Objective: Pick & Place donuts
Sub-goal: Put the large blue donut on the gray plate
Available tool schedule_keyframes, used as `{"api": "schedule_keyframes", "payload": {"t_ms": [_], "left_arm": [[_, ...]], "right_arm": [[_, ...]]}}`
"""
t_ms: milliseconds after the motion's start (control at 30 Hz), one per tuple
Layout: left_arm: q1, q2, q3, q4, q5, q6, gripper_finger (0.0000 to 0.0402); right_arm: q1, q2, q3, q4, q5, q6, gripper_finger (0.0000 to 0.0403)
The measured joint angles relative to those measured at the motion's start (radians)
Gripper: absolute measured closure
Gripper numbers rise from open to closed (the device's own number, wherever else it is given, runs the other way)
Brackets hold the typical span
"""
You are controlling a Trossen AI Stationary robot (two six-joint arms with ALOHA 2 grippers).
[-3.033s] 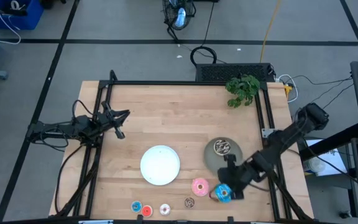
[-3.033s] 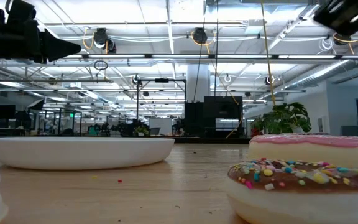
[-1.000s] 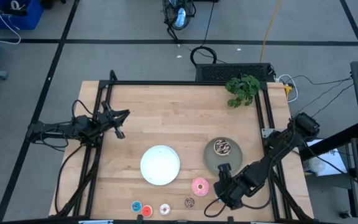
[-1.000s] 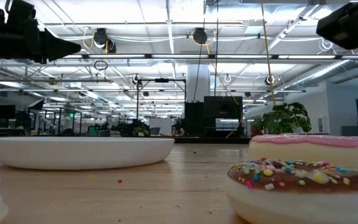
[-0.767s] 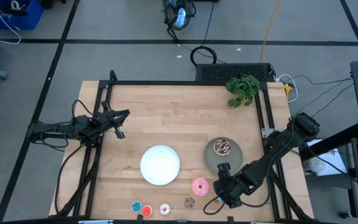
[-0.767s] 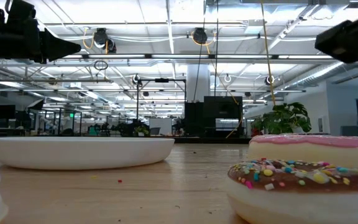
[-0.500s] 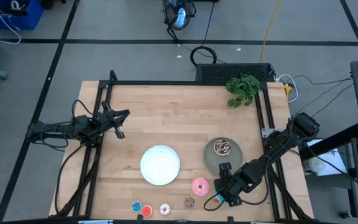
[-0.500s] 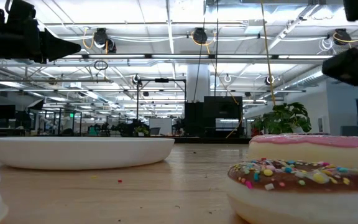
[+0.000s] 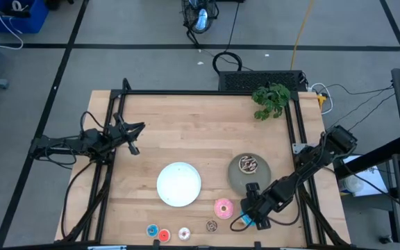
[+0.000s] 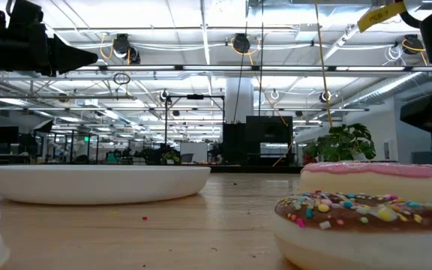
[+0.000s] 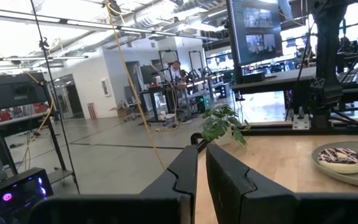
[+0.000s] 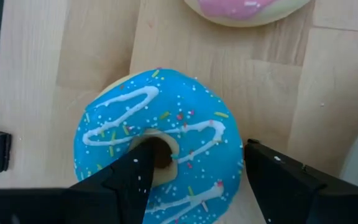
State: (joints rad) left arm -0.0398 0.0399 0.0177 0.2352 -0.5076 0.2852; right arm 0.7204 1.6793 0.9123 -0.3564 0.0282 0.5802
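The blue donut (image 12: 185, 118) lies near the table's front right, beside the pink donut (image 9: 222, 207). My right gripper (image 12: 196, 152) is over it, pointing down, and open around its ring; in the high view the gripper (image 9: 247, 218) hides most of the donut (image 9: 244, 223). A chocolate donut (image 9: 247, 164) lies on the grey plate (image 9: 236, 179). The mini donuts, blue (image 9: 153, 230), red (image 9: 163, 236), white (image 9: 184, 233) and brown (image 9: 212, 226), lie along the front edge. My left gripper (image 9: 135, 132) is slightly open and empty above the far left. My right gripper comes at the blue donut from above. One finger (image 12: 138, 171) stands in the donut's hole and the other (image 12: 263, 168) is at the outer rim (image 12: 232, 168), with one side of the ring between them. The donut is on the table.
A white plate (image 9: 179, 184) sits at the table's middle front, left of the grey plate. A green plant (image 9: 271, 101) stands at the far right corner. Bare wood lies across the table's far half.
My right gripper has come down over the blue donut. Less of the donut's blue now shows beside it in the high view.
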Motion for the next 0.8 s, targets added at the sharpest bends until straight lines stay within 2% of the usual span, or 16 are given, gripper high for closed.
{"api": "schedule_keyframes", "payload": {"t_ms": [167, 267, 433, 533, 633, 700, 800], "left_arm": [[0.000, 0.000, 0.000, -0.004, 0.000, 0.000, 0.0360], [0.000, 0.000, 0.000, -0.004, 0.000, -0.001, 0.0360], [0.000, 0.000, 0.000, -0.004, 0.000, -0.001, 0.0360], [0.000, 0.000, 0.000, -0.004, 0.000, -0.001, 0.0360], [0.000, 0.000, 0.000, -0.004, 0.000, -0.001, 0.0360], [0.000, 0.000, 0.000, -0.005, 0.000, -0.001, 0.0360], [0.000, 0.000, 0.000, -0.006, 0.000, -0.001, 0.0360]], "right_arm": [[0.000, 0.000, -0.014, 0.022, -0.013, 0.002, 0.0171], [-0.010, 0.001, -0.014, 0.043, -0.077, 0.009, 0.0197], [-0.044, 0.001, 0.004, 0.023, -0.168, 0.036, 0.0279], [-0.057, 0.001, 0.028, 0.017, -0.247, -0.006, 0.0335], [-0.061, 0.001, 0.072, -0.022, -0.265, -0.059, 0.0383], [-0.064, 0.001, 0.119, -0.087, -0.256, -0.101, 0.0392], [-0.064, 0.001, 0.212, -0.222, -0.195, -0.123, 0.0379]]}}
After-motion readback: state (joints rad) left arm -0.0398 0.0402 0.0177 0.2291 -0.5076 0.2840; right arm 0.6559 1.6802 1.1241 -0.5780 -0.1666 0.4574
